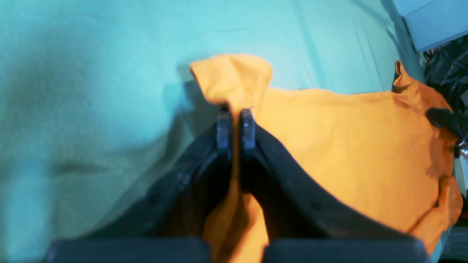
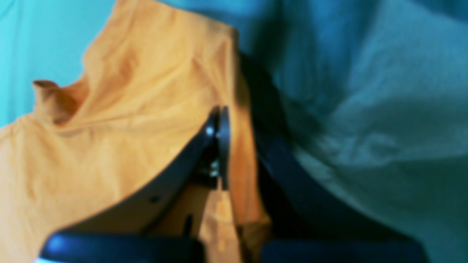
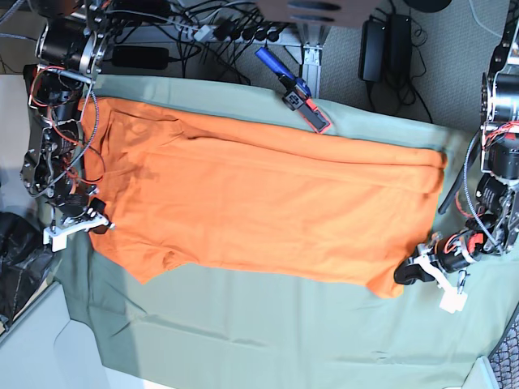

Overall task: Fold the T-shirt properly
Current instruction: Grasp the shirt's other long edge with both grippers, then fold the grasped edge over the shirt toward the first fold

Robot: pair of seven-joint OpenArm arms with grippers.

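Pinching T-shirt (image 1: 340, 146) hem, left claw (image 1: 236, 126), base view hides grip

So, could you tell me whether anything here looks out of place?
Yes: a blue-and-red tool lies on the grey-green cloth at the T-shirt's far edge, seemingly touching it. It has no part in folding and could snag the fabric.

The left gripper (image 1: 236, 128) was closed, its two fingers (image 1: 223, 129) nearly parallel with orange fabric pinched between their pads. The right gripper (image 2: 219, 146) was likewise clamped, one finger (image 2: 223, 146) pressed onto fabric, its partner finger hidden behind the cloth.
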